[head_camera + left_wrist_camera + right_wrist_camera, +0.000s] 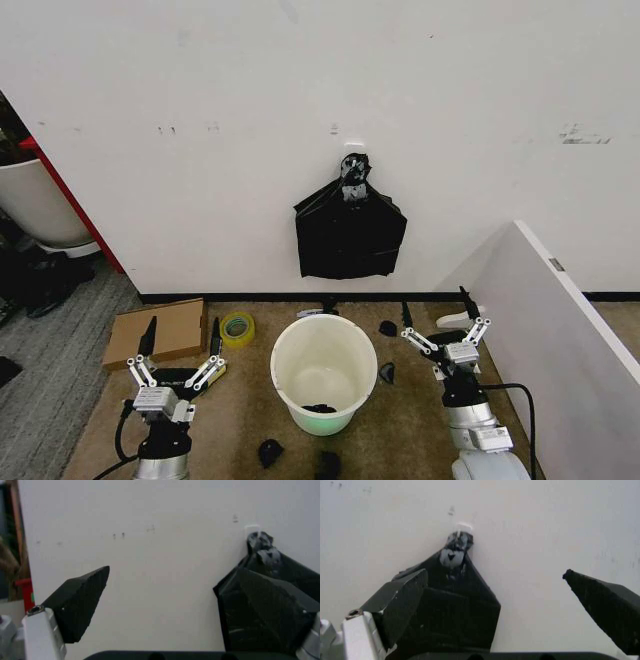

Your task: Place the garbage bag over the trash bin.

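The trash bin is a round white bucket with a pale green base, standing upright and uncovered on the floor below the wall. A small black scrap lies in its bottom. The garbage bag, a flat folded black bundle, hangs by its knot from a hook on the wall above the bin. My left gripper is open, raised left of the bin. My right gripper is open too, right of the bin. Both hold nothing.
A cardboard box and a tape roll lie left of the bin. Small black scraps dot the floor around it. A white panel slants along the right, and a large white tub stands far left.
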Controlling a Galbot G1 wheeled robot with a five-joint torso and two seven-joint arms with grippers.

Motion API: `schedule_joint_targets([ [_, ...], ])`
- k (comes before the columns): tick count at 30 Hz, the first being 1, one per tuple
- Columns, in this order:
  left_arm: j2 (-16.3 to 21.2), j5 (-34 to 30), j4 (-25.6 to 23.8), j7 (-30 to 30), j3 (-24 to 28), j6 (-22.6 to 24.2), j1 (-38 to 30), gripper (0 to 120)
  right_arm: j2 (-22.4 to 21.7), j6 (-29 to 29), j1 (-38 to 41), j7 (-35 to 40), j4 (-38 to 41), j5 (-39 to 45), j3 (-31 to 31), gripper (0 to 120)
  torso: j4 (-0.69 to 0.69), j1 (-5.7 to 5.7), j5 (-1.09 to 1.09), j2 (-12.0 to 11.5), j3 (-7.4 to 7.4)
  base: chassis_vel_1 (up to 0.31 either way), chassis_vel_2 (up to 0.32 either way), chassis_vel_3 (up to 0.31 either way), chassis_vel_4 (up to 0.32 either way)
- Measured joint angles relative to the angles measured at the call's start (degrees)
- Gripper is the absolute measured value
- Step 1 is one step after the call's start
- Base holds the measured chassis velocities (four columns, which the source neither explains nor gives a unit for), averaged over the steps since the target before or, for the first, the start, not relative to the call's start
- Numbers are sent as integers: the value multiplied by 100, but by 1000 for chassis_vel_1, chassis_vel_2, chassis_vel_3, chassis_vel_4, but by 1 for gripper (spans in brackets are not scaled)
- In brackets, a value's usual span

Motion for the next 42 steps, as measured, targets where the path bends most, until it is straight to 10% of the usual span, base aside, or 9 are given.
schedule_joint_targets([
  [22, 137, -126, 246, -29, 16, -22, -238, 100, 163, 164, 72, -137, -173, -190, 55, 100, 0, 0, 1, 0, 0, 0, 0, 0, 0],
  [30, 226, -479, 246, -26, 43, 107, -260, 100, 65, -914, 139, 83, -61, 1098, -404, 100, 0, 0, 1, 0, 0, 0, 0, 0, 0],
  [42, 450, -517, 21, -88, -5, 132, -233, 100, -420, -1995, 2085, -57, -342, 6531, -1412, 100, 0, 0, 0, 0, 0, 0, 0, 0, 0],
])
